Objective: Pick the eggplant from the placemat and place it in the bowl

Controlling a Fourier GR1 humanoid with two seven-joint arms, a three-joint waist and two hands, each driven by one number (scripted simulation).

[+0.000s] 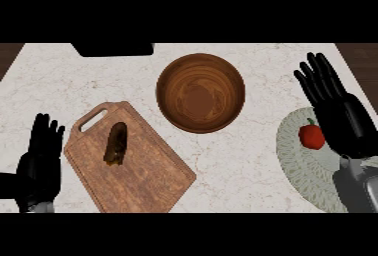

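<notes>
My right forearm (358, 187) sat closest to the lens at the lower right edge, and above it my right hand (343, 117) stood open, fingers straight and pointing away from me, holding nothing. It lay over the right part of a pale round placemat (295, 155). A small red item with a green stem (311, 136) rested on that placemat, just beside my palm on its left; whether the two touched, I could not tell. It looked more like a red pepper than an eggplant.

My left hand (40, 155) was at the left edge, open too, fingers up and empty, just left of the wooden cutting board (140, 175).

The board lay tilted on the marble counter (229, 165), handle hole toward the far left. A dark brown elongated piece (116, 143) lay on its upper half; identity uncertain.

The wooden bowl (200, 92) stood between board and placemat, farther back, with nothing inside. A black object (112, 49) was cut off by the far edge.
</notes>
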